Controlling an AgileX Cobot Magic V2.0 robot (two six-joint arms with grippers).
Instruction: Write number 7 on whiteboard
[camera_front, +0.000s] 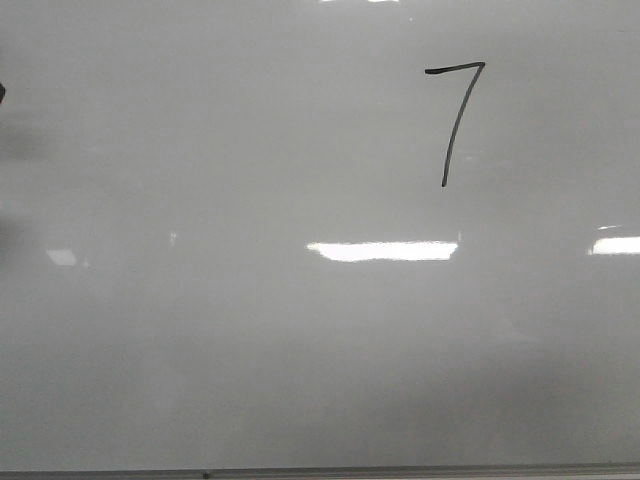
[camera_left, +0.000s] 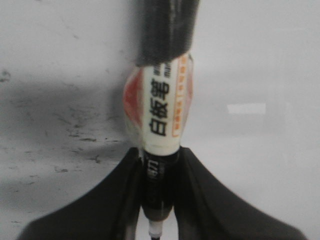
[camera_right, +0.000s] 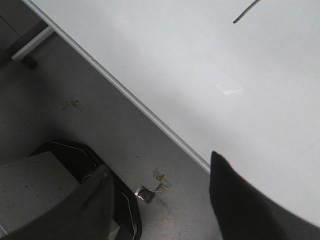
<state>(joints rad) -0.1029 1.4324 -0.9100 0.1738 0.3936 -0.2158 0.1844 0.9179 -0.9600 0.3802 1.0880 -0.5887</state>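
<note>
A thin black number 7 (camera_front: 455, 115) stands on the pale-grey whiteboard (camera_front: 250, 350), right of the middle and near the top of the front view. The end of its stem (camera_right: 246, 12) shows in the right wrist view. My left gripper (camera_left: 159, 200) is shut on a whiteboard marker (camera_left: 160, 110) with a white and orange label and a black body; the marker's tip points down between the fingers, above the board (camera_left: 270, 60). My right gripper (camera_right: 160, 175) is open and empty, past the board's edge (camera_right: 150, 115), over the floor. Of my arms, only a small dark bit shows, at the left edge of the front view.
Bright light reflections (camera_front: 382, 251) lie on the board. Its thin grey frame edge (camera_front: 400, 472) runs along the bottom of the front view. In the right wrist view a black base (camera_right: 85, 160) and a scrap of foil (camera_right: 152, 190) lie on the grey floor.
</note>
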